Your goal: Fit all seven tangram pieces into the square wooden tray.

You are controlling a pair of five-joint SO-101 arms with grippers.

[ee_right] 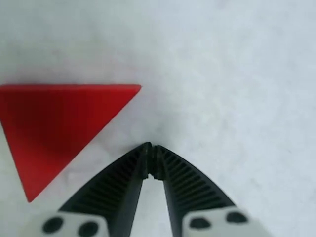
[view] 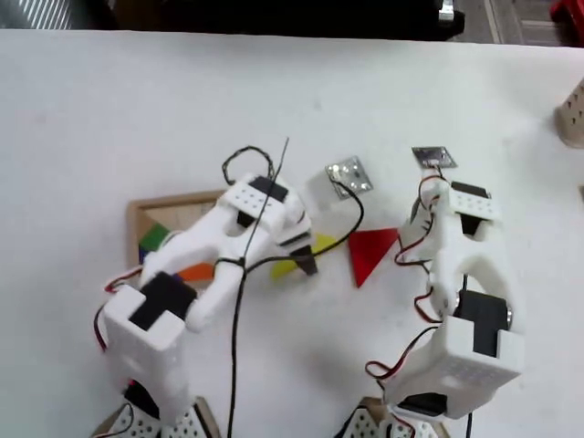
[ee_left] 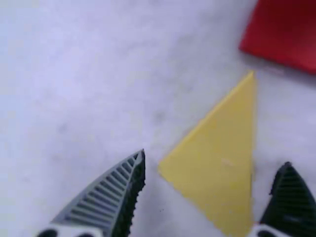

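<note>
The yellow triangle [ee_left: 222,168] lies flat on the white table between the fingers of my left gripper [ee_left: 213,163], which is open and straddles it. From above, the left gripper [view: 302,255] hangs over the yellow triangle [view: 315,248], just right of the square wooden tray [view: 137,214]. The tray holds green, orange and blue pieces partly hidden under the left arm. A red triangle [view: 370,251] lies to the right of the yellow one. My right gripper [ee_right: 150,150] is shut and empty, its tips on the table beside a corner of the red triangle [ee_right: 54,123].
Two small shiny square plates [view: 349,175] [view: 433,157] lie behind the pieces. A perforated wooden block [view: 573,114] stands at the right edge. A black cable [view: 351,228] runs across between the yellow and red triangles. The far half of the table is bare white.
</note>
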